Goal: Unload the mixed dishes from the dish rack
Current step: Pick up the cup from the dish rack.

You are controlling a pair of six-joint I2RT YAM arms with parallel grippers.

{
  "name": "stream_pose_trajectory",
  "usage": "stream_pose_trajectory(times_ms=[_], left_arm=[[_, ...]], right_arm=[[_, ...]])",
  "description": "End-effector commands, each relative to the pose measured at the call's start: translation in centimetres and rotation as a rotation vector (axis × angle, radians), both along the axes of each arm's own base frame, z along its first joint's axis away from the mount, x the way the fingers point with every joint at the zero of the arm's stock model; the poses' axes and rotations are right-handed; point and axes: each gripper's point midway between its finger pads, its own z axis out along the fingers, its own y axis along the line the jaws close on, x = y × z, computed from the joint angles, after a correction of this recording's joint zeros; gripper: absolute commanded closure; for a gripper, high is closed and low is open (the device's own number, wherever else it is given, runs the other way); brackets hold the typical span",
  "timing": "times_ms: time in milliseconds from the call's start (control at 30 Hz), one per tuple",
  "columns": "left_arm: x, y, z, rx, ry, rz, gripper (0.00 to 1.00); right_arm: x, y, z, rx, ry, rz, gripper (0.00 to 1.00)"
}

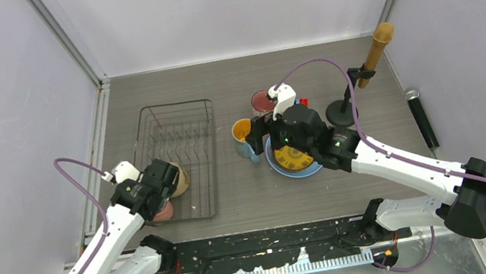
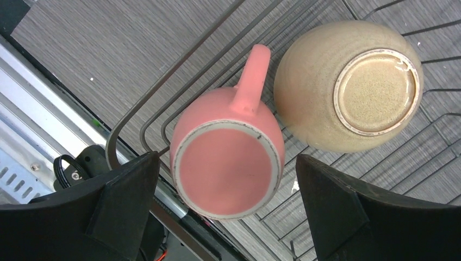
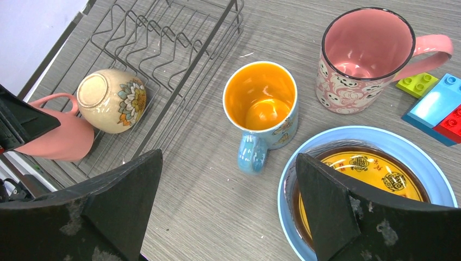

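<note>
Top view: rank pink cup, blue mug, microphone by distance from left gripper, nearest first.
From the left gripper:
1. pink cup: directly under it, near corner of the dish rack.
2. blue mug: right of the rack, mid-table.
3. microphone: far right side.

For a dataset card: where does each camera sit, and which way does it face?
Top external: above and behind, looking down on the table; left arm and right arm show.
Left wrist: down at the pink cup in the dish rack; left fingers show.
Right wrist: slanting down at the blue mug; right fingers show.
Shared: both wrist views catch the pink cup.
</note>
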Motion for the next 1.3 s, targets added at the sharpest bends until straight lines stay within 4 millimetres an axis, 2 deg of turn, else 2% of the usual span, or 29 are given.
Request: stream_pose_trajectory(times_ms=[0, 233, 467, 667, 900, 1100, 1267], left_arm=[[0.5, 1.0, 0.3, 0.013, -0.076, 0.077, 0.00], [-0.2, 2.0, -0.3, 0.022, -0.100, 0.146, 0.00], [0.3, 1.8, -0.6, -0.005, -0.141, 0.151, 0.00], [0.8, 1.0, -1.1, -0.016, -0.103, 0.123, 0.01], [-0.4, 1.7, -1.1, 0.034, -0.024, 0.122, 0.02], [0.3, 1.1, -1.7, -0.013, -0.063, 0.126, 0.13], [0.0, 1.4, -0.8, 0.005, -0.055, 0.129, 0.31]], right_arm=[[0.3, 0.3, 0.4, 0.011, -0.030, 0.000, 0.00], [0.2, 0.4, 0.1, 0.008, -0.018, 0.004, 0.00], [0.2, 0.5, -0.2, 0.000, -0.005, 0.007, 0.00], [0.3, 0.4, -0.4, -0.009, -0.002, 0.003, 0.00], [0.6, 0.5, -1.0, -0.029, -0.002, -0.004, 0.00], [0.6, 0.9, -1.4, -0.036, 0.013, 0.012, 0.00], [0.6, 0.4, -1.2, -0.040, 0.005, -0.007, 0.00]])
